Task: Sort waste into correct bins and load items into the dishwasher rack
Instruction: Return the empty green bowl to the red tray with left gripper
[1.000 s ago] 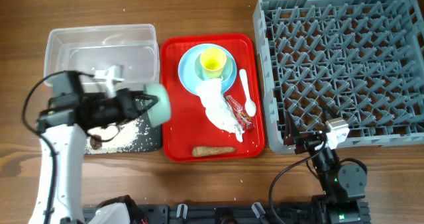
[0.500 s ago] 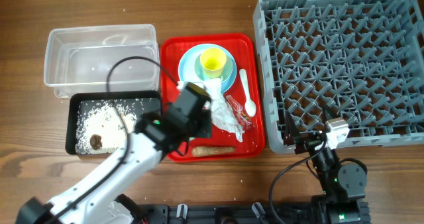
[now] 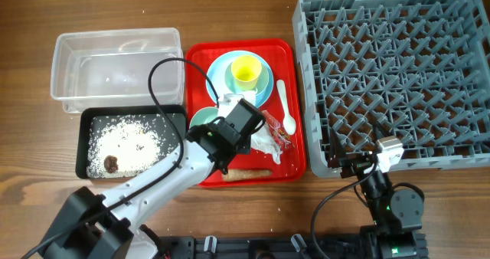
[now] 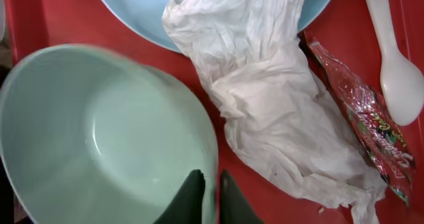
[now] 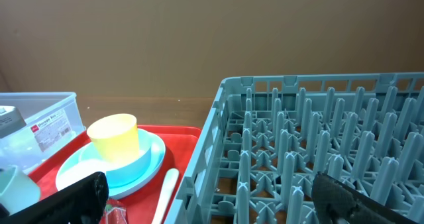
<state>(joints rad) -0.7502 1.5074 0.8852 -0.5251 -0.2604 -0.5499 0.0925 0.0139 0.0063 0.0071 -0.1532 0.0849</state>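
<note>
— Where's the left gripper (image 4: 211, 196)?
— Nearly closed, pinching the pale green bowl (image 4: 99, 138) by its rim, at the red tray's (image 4: 40, 18) left side.
— Room around it?
— The crumpled tissue (image 4: 265, 118) lies just beside it (the tray lip is near, too). The right gripper (image 5: 212, 204) gapes wide and empty by the dishwasher rack (image 5: 318, 138).

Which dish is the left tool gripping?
The green bowl, its rim pinched between the fingers; the yellow cup sits on the blue plate, untouched.
</note>
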